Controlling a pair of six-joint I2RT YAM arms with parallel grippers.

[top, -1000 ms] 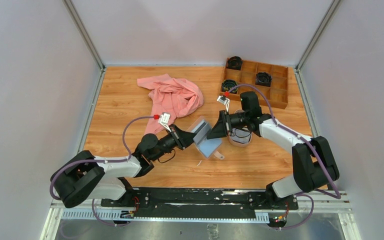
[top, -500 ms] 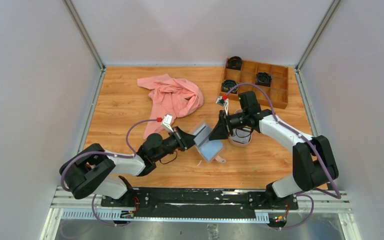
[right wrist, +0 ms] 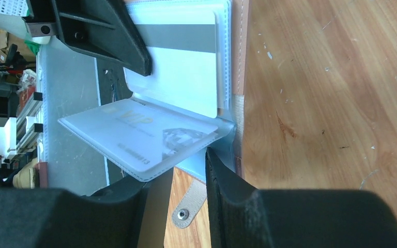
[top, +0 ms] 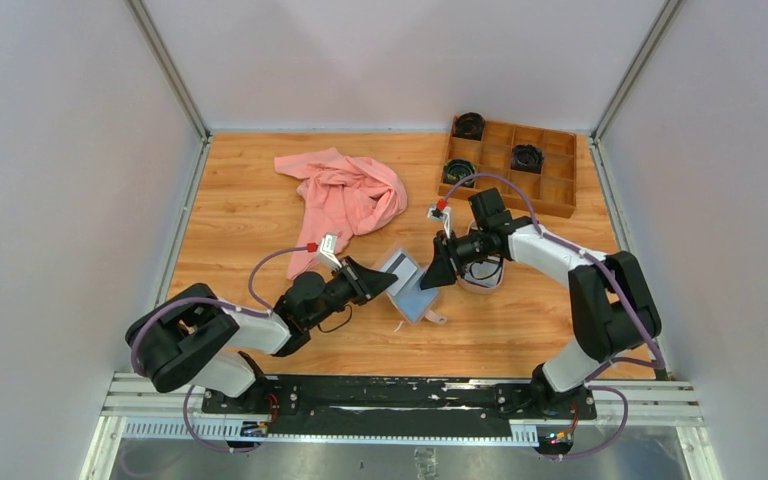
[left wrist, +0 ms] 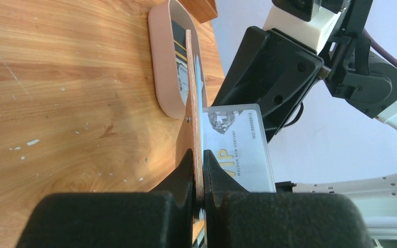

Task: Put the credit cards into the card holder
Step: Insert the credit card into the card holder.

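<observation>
Top external view: left gripper (top: 388, 279), clamped on the card holder (top: 416, 298) at centre frame, has eased slightly lower. The right gripper (top: 428, 278), jaws partly apart beside the sleeved VIP card (right wrist: 150, 137), followed, so insertion looks nearly finished.

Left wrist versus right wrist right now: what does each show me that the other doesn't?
Only the left wrist view shows the left gripper clamped on the card holder by its tan edge, with the oval tray behind it. Only the right wrist view shows the holder's open inside, a grey-striped card in a pocket, and the snap tab. Both show the sleeved VIP card and the wooden table.
</observation>
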